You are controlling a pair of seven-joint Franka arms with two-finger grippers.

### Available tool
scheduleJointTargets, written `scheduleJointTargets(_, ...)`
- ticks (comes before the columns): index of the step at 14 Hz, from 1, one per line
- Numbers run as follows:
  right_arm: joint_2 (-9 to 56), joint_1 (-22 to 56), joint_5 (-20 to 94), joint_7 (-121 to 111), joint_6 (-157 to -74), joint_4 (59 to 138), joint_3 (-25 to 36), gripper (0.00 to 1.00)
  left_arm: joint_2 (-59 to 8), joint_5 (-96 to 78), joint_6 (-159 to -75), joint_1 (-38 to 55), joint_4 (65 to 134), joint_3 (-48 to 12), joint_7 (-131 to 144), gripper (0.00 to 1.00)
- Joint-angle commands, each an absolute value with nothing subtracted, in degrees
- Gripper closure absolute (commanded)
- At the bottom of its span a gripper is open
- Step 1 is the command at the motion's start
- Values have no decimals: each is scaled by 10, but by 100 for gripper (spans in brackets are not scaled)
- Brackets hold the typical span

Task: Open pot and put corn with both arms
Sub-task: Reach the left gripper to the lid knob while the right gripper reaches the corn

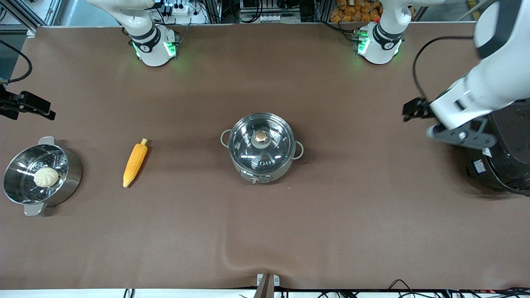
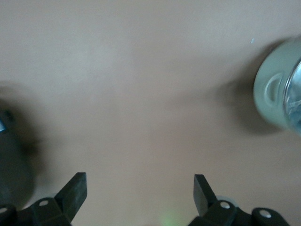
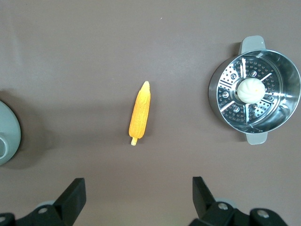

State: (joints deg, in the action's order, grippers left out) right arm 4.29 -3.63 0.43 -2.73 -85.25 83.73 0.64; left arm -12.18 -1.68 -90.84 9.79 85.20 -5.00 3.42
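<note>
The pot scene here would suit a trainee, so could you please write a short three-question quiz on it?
1. True or false: the glass lid is on the pot.
2. What lies in the steamer basket? A) corn B) white bun C) nothing
3. Fill in: the corn lies on the table between the steamer basket and the ____.

Key: 1 true; 2 B, the white bun; 3 pot.

A brown cloth point(image 1: 314, 215) covers the whole table, with a soft wrinkle near the camera's edge. Along the top edge stand metal frames, power strips point(image 1: 271, 17) and tangled cables (a heap of something orange point(image 1: 357, 10) too). Lighting is even.
</note>
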Motion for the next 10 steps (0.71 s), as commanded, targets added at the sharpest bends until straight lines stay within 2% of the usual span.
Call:
scheduleJointTargets(1,28,-45,2,-31,-858,856,-1,0,-178,-26,-955,161,824,-48,136,0)
scheduleJointTargets(4,34,-44,3,-31,-901,887,-2,0,-222,-26,-1018,233,817,-47,260,0)
scheduleJointTargets(10,49,-52,4,-30,-1138,1082,-1,0,-284,-18,-1131,361,817,-44,441,0)
